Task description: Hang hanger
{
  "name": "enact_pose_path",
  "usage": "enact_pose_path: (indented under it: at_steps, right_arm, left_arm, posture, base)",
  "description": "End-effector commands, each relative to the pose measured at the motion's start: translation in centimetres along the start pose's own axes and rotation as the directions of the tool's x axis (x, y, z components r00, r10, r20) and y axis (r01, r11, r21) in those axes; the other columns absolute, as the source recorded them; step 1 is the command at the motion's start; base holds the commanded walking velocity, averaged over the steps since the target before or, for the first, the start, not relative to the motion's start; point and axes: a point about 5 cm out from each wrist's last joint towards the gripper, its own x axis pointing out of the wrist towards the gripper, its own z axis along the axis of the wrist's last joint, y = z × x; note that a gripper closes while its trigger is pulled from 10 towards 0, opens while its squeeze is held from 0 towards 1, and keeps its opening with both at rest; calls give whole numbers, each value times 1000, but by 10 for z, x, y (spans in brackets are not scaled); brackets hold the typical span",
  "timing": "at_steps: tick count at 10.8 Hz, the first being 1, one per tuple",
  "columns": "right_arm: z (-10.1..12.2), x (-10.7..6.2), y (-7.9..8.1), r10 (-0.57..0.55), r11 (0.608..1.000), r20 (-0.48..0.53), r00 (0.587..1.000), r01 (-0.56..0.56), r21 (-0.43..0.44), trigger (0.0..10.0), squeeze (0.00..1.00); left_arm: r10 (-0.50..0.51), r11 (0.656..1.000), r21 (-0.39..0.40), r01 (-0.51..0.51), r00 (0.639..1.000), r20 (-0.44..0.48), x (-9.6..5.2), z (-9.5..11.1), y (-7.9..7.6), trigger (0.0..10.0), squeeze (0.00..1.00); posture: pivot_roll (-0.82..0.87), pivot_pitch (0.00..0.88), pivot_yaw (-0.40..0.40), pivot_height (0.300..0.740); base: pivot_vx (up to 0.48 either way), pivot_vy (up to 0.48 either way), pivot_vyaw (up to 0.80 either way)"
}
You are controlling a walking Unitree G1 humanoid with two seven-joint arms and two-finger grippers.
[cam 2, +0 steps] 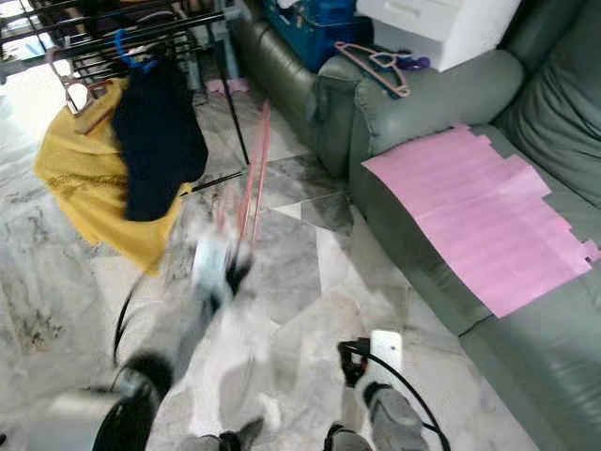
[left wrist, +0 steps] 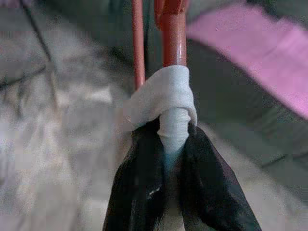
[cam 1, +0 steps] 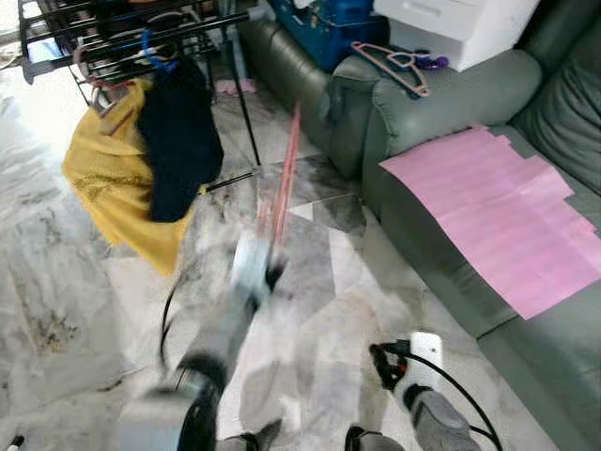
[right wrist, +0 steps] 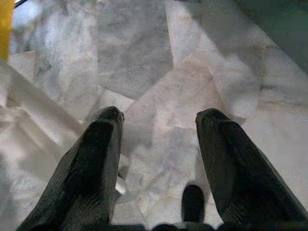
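A pink-red hanger (cam 1: pixel 282 183) stands up from my left gripper (cam 1: pixel 266 270), which is blurred with motion above the marble floor. In the left wrist view the gripper (left wrist: pixel 172 144) is shut on the hanger (left wrist: pixel 172 38) where white cloth wraps its bar. A black drying rack (cam 1: pixel 141 33) stands at the far left, carrying a yellow garment (cam 1: pixel 113 183) and a dark navy garment (cam 1: pixel 178 136). My right gripper (right wrist: pixel 159 120) hangs low over the floor, open with nothing between its fingers.
A green leather sofa (cam 1: pixel 441 103) runs along the right, with pink sheets (cam 1: pixel 498 211) on its seat and another pink hanger (cam 1: pixel 394 64) on its armrest. White boxes and a blue crate sit behind it. Marble floor lies between sofa and rack.
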Motion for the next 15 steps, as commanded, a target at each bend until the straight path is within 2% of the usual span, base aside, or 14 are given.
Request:
enact_pose_path:
  at_steps: [1,2,3,5,6,7,8,15]
  right_arm:
    - [-5,-2,0,-4,1000,-9,1000,4,5,10000,0]
    - [-5,-2,4,8,1000,1,1000,-8,-8,10000,0]
    - [-5,-3,8,37,997,6,999,-37,-61,10000,0]
    - [-2,-3,4,54,995,24,998,-52,-83,10000,0]
    - [2,-4,-1,42,996,34,999,-39,-85,10000,0]
    - [5,-3,-2,38,995,46,998,-34,-94,10000,0]
    - [6,-2,-2,39,995,48,998,-34,-95,10000,0]
    - [6,-2,-2,39,995,48,998,-34,-95,10000,0]
  left_arm:
    - [-25,1000,11,24,997,70,2,11,-3,10000,0]
    - [-109,989,111,99,990,87,3,14,-11,10000,0]
    - [-176,975,150,165,982,64,-1,8,-14,10000,0]
    - [-285,926,265,270,958,20,-4,7,-14,10000,0]
    - [-327,902,306,303,945,28,-2,18,-11,10000,0]
    - [-334,899,328,292,939,80,3,39,-7,10000,0]
    - [-333,900,328,288,939,90,4,43,-7,10000,0]
    - [-333,900,328,288,939,90,4,43,-7,10000,0]
  posture:
    - [-173,172,35,740]
    - [-179,176,39,740]
    - [-181,181,43,740]
    - [-174,202,47,740]
    - [-173,202,49,740]
    - [-175,199,52,740]
    - [-175,197,53,740]
    - [-175,197,53,740]
  base:
    - [0,0,0]
    - [0,0,0]
    - [0,0,0]
    - [0,0,0]
    - [0,0,0]
    - [0,0,0]
    - [0,0,0]
    - [0,0,0]
